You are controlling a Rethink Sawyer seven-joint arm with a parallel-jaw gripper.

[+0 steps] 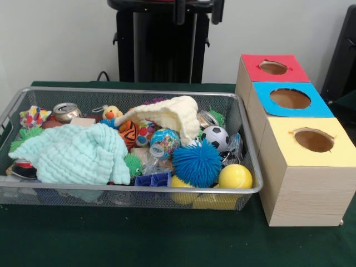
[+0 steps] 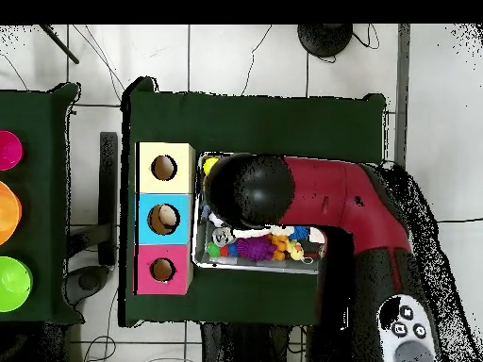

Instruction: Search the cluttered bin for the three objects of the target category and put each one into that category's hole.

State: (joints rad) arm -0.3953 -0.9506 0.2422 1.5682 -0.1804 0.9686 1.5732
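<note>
While the tool's tips (image 1: 197, 10) are only just showing at the front view's top edge, they are spread wide; nothing is touching them. Nearest, the bin (image 1: 133, 192) is sitting on the green desk (image 1: 139, 239), holding a wrinkly see-through item (image 1: 158, 151) beside a blue spiky ball (image 1: 197, 163). Right of it, the blue-surround hole (image 1: 290, 98) is lying between yellow and red ones. Overhead, the arm (image 2: 325, 203) is covering the bin.

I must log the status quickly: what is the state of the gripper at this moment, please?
Gripper: only its lower tips show at the top edge of the front view; it is wide open, and nothing visible is held.
</note>
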